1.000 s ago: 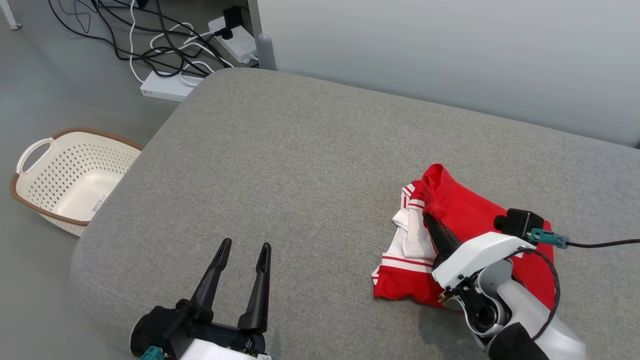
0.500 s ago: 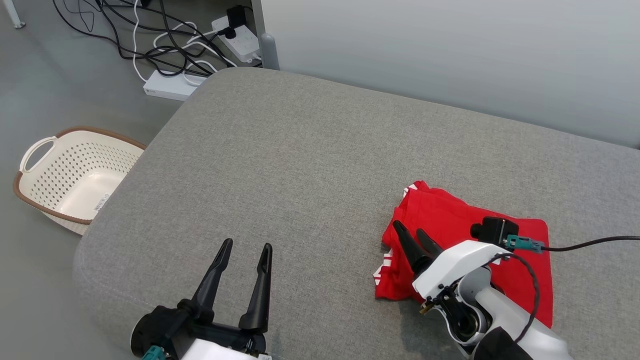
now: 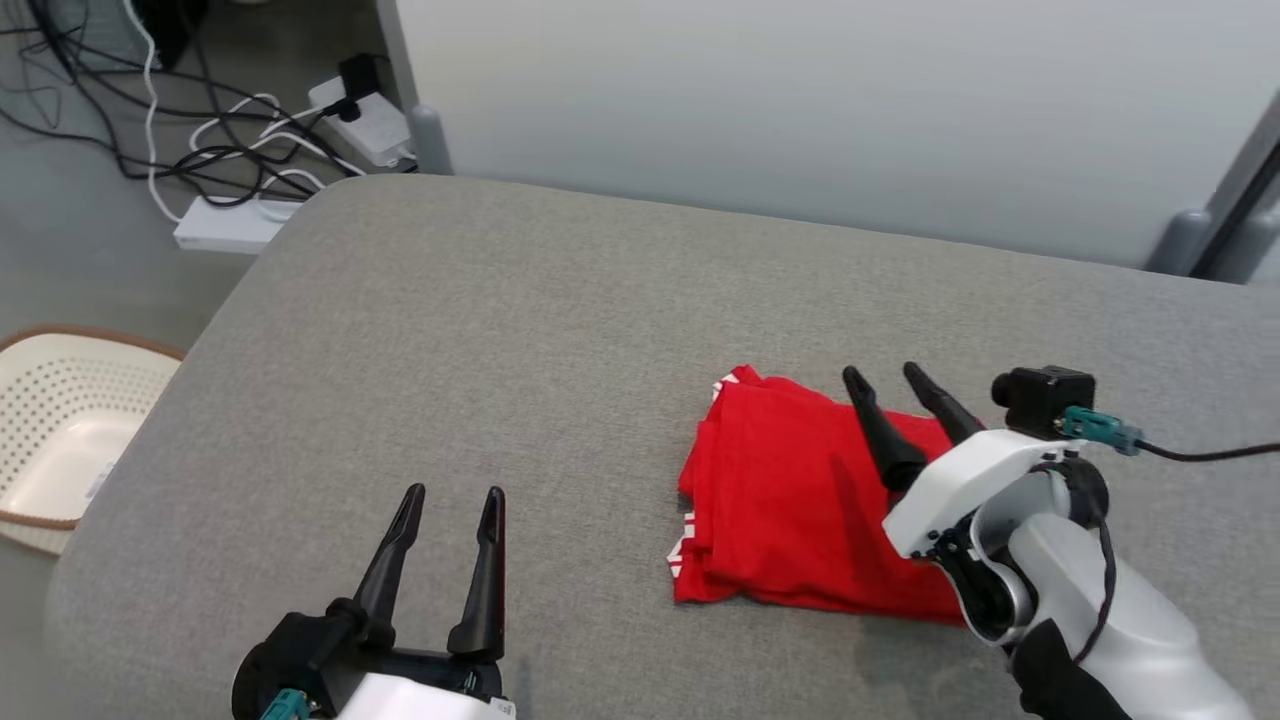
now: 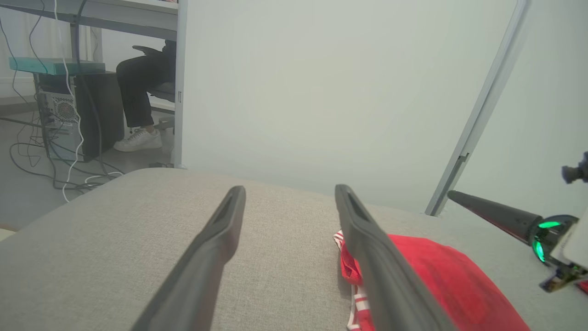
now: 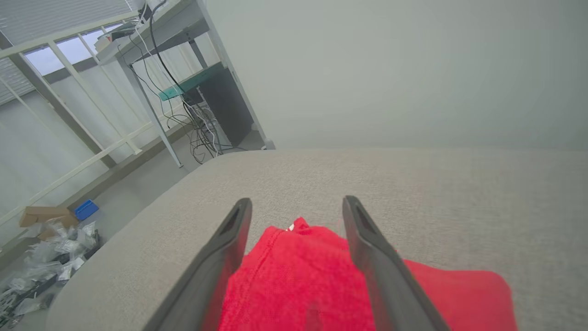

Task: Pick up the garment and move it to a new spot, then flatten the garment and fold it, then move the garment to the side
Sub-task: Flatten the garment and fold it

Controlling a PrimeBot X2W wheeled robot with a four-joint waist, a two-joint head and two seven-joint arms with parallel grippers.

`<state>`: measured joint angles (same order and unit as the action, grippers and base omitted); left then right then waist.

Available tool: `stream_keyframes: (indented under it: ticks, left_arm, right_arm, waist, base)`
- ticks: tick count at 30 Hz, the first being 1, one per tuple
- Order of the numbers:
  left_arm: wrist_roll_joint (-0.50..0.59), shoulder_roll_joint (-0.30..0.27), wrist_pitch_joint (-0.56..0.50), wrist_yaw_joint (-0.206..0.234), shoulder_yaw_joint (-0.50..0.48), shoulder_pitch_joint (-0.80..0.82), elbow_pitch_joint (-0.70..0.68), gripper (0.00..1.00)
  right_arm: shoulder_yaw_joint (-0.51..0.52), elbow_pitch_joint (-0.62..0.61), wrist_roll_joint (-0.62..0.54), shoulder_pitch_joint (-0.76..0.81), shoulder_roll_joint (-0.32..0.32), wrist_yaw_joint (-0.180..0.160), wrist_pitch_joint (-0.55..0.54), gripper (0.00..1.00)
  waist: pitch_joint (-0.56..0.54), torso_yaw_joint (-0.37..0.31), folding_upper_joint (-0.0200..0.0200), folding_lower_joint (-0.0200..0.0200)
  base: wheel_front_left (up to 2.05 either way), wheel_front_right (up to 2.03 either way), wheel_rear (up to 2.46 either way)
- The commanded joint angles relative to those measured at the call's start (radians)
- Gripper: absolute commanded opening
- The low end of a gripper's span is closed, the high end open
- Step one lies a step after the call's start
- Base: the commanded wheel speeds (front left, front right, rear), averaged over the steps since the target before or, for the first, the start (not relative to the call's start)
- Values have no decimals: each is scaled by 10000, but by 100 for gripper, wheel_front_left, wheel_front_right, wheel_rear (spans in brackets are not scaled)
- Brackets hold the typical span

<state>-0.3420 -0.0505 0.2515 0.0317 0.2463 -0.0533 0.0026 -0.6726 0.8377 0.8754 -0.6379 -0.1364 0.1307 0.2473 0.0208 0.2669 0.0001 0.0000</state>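
Left pincer (image 3: 455, 492) is held open and empty at the lower left of the head view, over the grey bench (image 3: 500, 330). The right pincer (image 3: 881, 371), clamped on a raised fold a second ago, is now parted and empty above the red garment (image 3: 780, 500). The garment is laid flat and folded at centre right.

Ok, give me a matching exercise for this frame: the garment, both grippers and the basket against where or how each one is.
Things:
1 garment
2 left gripper
3 right gripper
4 basket

Places or states:
A off the cushion, far left
B open, over bare cushion
C folded, lying on the cushion
D open, over the garment

Pairs: 1-C, 2-B, 3-D, 4-A
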Motion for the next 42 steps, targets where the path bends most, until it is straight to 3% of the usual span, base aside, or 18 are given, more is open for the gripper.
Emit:
stream_keyframes:
  ticks: [1, 8, 16, 25, 33, 42]
  left_arm:
    - [114, 3, 103, 138, -380, 350, -160, 100]
    - [136, 3, 103, 431, -563, 359, 218, 100]
    - [61, 3, 103, 396, -700, 305, 388, 100]
    - [532, 3, 103, 296, -657, 88, 494, 100]
    - [493, 3, 103, 272, -757, -327, 509, 100]
    - [613, 3, 103, 206, -984, -624, 620, 100]
  right_arm:
    - [316, -431, -549, 338, 17, 0, 141, 100]
    - [2464, -2016, -3433, 2123, -252, 0, 143, 100]
    - [4504, -2911, -4412, 3501, -309, 0, 144, 100]
    - [5112, -4750, -4368, 4817, -593, 0, 144, 100]
    - [6327, -6766, -4718, 6579, -157, 0, 145, 100]
    - [5992, -7440, -5346, 7479, -261, 0, 145, 100]
  waist:
    - [-189, -489, -1, 0]
    - [-438, -1618, -1, 0]
    - [-747, -2499, -1, 0]
    - [-1148, -2673, -1, 0]
    - [-1471, -2402, -1, 0]
    - [-1600, -2276, -1, 0]
  base:
    - [0, 0, 0]
    - [0, 0, 0]
    - [0, 0, 0]
    - [0, 0, 0]
    - [0, 0, 0]
    - [0, 0, 0]
